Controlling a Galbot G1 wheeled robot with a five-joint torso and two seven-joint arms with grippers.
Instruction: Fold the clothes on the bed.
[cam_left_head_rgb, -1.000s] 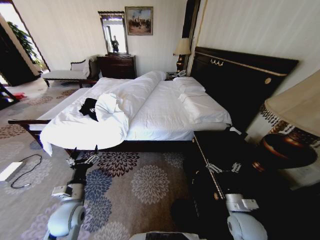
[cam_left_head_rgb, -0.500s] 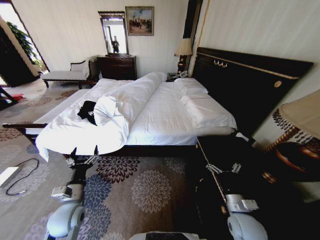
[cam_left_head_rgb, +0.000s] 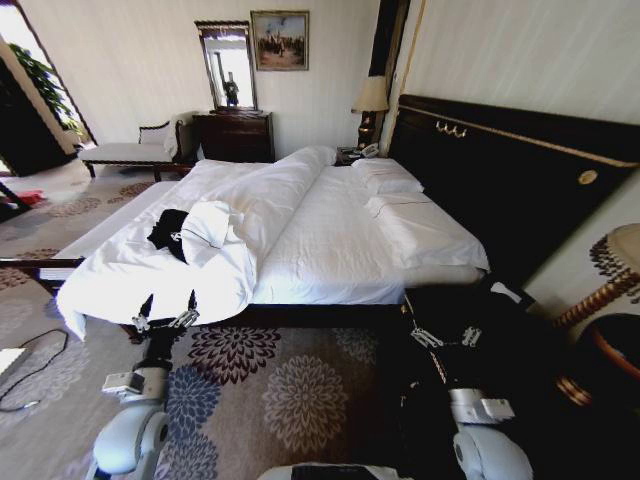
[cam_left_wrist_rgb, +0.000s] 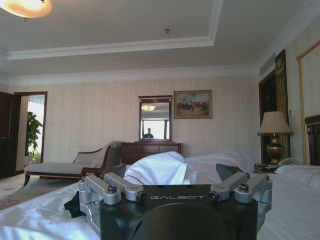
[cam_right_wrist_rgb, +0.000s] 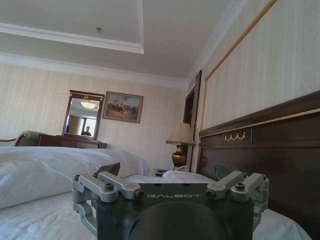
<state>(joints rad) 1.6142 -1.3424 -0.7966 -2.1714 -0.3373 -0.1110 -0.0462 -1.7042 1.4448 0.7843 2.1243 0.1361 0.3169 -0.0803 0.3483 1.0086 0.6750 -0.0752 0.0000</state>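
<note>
The black T-shirt lies crumpled on the bed, partly tucked under the white duvet. Both end effectors, left and right, hang by the bed's side, fingers spread apart, holding nothing. Flowery carpet lies beneath.

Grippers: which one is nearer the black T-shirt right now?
The left gripper, by the bed's foot corner just below the black T-shirt. The right gripper sits across by the dark headboard side.
</note>
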